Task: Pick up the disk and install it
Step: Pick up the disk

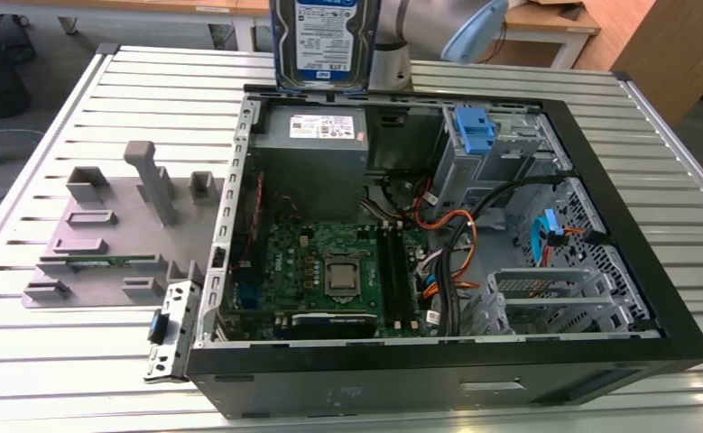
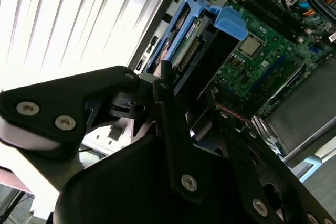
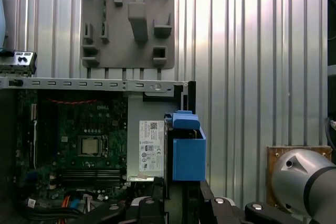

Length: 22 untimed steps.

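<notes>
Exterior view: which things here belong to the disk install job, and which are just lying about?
Job in hand:
- disk, held aloft
- end effector, gripping it
- open case

Lying about:
- grey fixture on the table
- power supply
- motherboard
- cables

Silver rectangular hard drive in blue plastic carrier [image 1: 327, 41]: upper end cut off by exterior view's top edge; label print illegible.
</notes>
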Each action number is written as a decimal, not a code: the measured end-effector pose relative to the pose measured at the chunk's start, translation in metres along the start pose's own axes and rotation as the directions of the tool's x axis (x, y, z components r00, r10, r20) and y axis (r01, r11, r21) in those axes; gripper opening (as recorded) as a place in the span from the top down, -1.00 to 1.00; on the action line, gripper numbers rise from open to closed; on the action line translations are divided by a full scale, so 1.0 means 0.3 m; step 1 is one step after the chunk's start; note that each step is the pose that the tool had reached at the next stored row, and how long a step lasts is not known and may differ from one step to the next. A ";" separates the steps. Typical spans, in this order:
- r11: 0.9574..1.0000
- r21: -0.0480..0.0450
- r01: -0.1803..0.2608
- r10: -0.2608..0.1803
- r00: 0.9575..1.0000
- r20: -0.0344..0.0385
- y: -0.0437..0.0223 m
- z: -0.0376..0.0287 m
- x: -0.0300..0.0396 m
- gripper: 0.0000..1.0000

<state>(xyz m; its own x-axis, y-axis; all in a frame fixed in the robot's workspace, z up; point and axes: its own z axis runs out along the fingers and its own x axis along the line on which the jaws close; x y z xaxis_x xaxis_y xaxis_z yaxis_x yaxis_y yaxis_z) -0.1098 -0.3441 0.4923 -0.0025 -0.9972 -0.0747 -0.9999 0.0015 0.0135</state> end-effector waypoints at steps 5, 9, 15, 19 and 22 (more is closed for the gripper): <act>1.000 0.000 0.000 0.000 1.000 0.000 -0.025 0.000 0.000 0.30; 1.000 0.000 0.000 0.000 1.000 0.000 -0.051 -0.001 0.000 0.30; 1.000 0.000 0.000 0.000 1.000 0.000 -0.082 -0.001 0.000 0.30; 1.000 0.000 0.000 0.000 1.000 0.000 -0.088 0.000 0.009 0.30; 1.000 0.000 0.000 0.000 1.000 0.000 -0.090 0.000 0.023 0.30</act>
<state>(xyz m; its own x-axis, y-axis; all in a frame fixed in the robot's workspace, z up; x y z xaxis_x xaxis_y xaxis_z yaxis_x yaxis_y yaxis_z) -0.0828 -0.3511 0.4914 -0.0025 -0.9972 -0.0747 -0.9999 0.0015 0.0136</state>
